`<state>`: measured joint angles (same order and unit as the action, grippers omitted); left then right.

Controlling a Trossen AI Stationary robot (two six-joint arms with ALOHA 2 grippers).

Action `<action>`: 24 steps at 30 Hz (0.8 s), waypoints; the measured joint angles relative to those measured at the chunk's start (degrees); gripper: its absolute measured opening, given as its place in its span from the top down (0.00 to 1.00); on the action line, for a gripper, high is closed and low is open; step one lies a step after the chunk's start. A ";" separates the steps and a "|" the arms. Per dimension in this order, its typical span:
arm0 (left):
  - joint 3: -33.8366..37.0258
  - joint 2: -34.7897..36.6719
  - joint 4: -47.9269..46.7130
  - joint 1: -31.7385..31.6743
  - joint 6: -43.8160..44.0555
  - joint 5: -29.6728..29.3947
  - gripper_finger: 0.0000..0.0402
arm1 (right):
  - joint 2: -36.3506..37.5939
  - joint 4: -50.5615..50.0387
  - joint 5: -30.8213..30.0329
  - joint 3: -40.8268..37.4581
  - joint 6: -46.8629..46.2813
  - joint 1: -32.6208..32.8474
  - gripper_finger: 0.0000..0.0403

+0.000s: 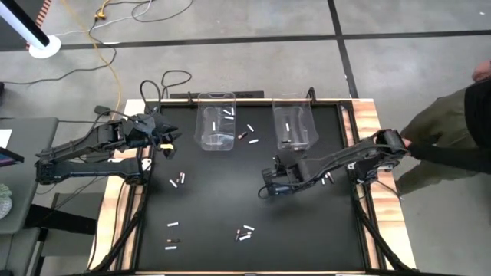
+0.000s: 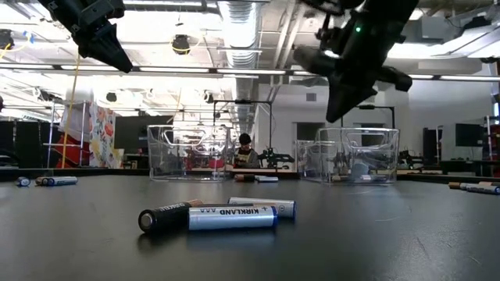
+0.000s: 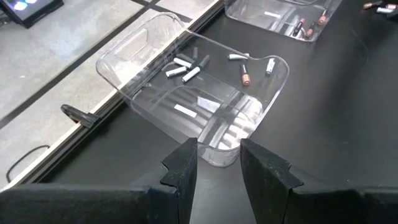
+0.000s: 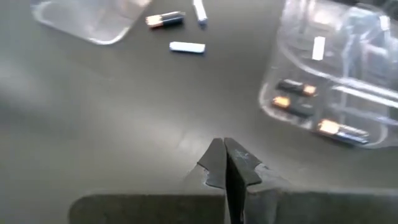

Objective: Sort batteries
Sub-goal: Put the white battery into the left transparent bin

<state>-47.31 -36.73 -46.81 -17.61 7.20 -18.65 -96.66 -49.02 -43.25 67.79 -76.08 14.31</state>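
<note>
Batteries lie scattered on the black table: three at mid left, a cluster (image 1: 245,232) near the front, which the low view shows close up (image 2: 226,215), and three (image 4: 165,20) (image 4: 186,46) between the bins. More batteries lie inside the left clear bin (image 1: 216,123) (image 3: 199,93) and the right clear bin (image 1: 295,124) (image 4: 336,81). My left gripper (image 1: 165,142) (image 3: 217,168) hovers open left of the left bin, with nothing between its fingers. My right gripper (image 1: 266,190) (image 4: 225,158) is shut above bare table, in front of the right bin, and no battery shows between its fingers.
Both bins stand at the table's far edge. A few batteries (image 1: 330,178) lie under my right arm near the right edge. A person in dark clothes (image 1: 453,130) stands at the table's right side, one sleeve reaching toward my right arm's base. Cables (image 1: 165,80) lie behind the far left corner.
</note>
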 joint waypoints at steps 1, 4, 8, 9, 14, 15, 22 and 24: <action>0.00 0.00 0.00 0.00 -0.30 0.00 0.71 | 0.04 1.00 0.24 0.00 -0.04 0.43 0.96; 0.00 -0.02 -0.02 0.00 -0.54 0.02 0.71 | -0.18 5.42 1.25 0.00 -0.32 1.22 0.91; 0.00 0.00 -0.02 0.00 -0.56 0.02 0.71 | -1.72 14.00 1.34 0.04 3.88 1.90 0.82; 0.00 0.00 -0.07 0.00 -0.56 0.02 0.71 | -2.29 16.27 1.33 0.04 5.78 1.93 0.79; 0.00 -0.01 -0.27 0.00 -0.59 0.10 0.71 | -6.90 24.13 1.32 0.09 15.35 1.47 0.64; 0.00 -0.02 -0.34 0.00 -0.59 0.15 0.71 | -8.20 25.36 1.32 0.09 16.97 1.28 0.61; 0.00 -0.02 -2.35 0.00 -0.59 0.67 0.71 | -16.41 32.13 1.36 0.08 25.00 -0.95 0.41; 0.00 0.00 -3.39 0.00 -0.59 0.68 0.71 | -17.20 31.78 1.42 0.98 27.16 -2.21 0.39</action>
<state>-47.31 -36.73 -50.20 -17.61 6.61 -17.98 -113.86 -17.25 -41.83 68.77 -48.92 12.10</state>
